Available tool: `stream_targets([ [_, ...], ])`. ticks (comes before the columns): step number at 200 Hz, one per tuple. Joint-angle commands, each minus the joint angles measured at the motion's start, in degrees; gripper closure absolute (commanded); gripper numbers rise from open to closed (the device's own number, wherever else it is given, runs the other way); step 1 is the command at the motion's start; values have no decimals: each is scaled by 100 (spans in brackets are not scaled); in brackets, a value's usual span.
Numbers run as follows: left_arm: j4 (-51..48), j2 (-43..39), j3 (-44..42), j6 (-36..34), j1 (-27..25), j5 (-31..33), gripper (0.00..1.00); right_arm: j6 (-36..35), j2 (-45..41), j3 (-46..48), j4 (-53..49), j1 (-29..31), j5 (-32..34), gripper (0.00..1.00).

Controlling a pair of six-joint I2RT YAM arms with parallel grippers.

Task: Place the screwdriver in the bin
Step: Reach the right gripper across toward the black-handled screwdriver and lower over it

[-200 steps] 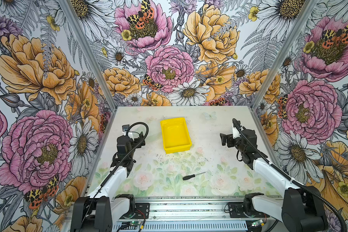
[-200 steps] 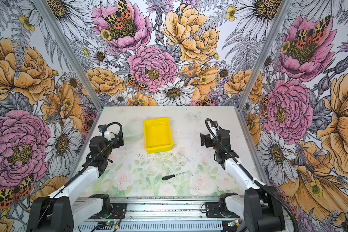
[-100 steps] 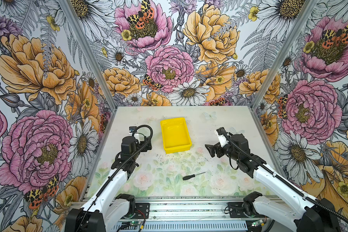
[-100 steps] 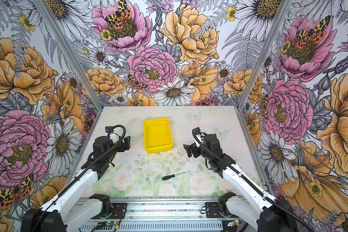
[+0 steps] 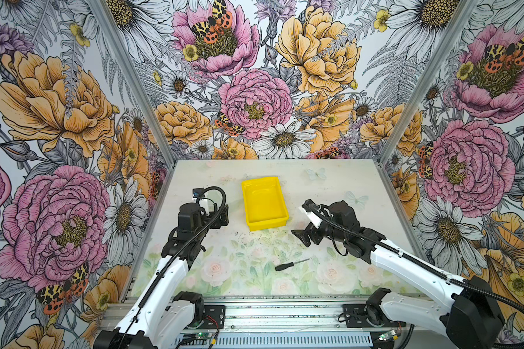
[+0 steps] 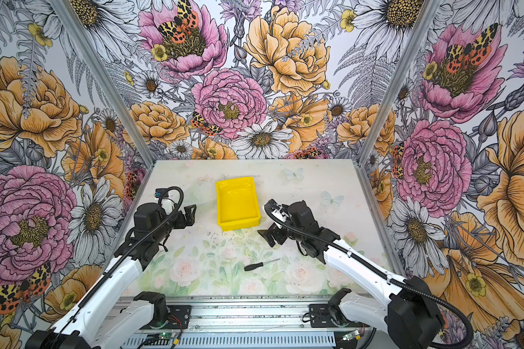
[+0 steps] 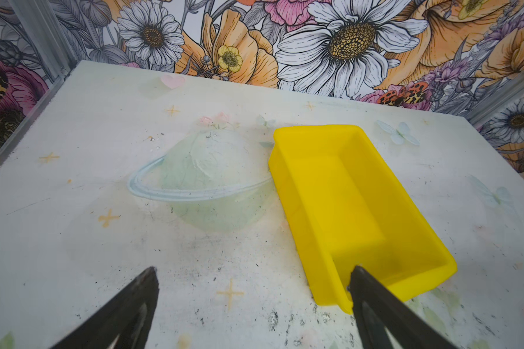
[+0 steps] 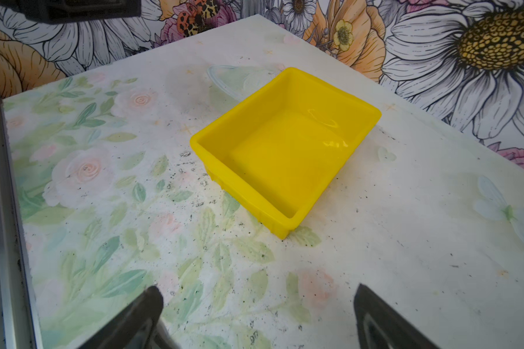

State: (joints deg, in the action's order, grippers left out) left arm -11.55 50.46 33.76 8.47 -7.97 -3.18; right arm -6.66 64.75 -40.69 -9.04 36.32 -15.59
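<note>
Swung inward, the right arm nears the screwdriver; both arms' jaws gape empty. Likely light, roll-prone: pinch its handle.

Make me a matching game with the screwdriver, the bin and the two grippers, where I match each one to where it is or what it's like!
Things:
1. screwdriver
2. bin
3. left gripper
4. right gripper

Clues:
A. yellow, with nothing inside
B. open, off the bin's right front corner in both top views
C. lying flat on the table, near its front edge
D. open, close to the bin's left side in both top views

Right pairs: 1-C, 2-A, 3-D, 4-B
</note>
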Motion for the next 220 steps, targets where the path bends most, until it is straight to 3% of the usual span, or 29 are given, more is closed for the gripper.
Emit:
stream_targets([
  [1,-402,-182,120,-38,16,-379,1,-379,63,-133,-19,191,-434,1],
  [48,-691,-461,66,76,-29,-395,1,-808,261,-229,-139,481,-1053,1],
  [103,-721,-432,43,164,-55,-289,1,-1579,810,-622,-1133,711,-806,1],
  [220,-908,-654,-47,162,-451,311,1,-2546,2134,-896,-1818,1319,-330,1],
])
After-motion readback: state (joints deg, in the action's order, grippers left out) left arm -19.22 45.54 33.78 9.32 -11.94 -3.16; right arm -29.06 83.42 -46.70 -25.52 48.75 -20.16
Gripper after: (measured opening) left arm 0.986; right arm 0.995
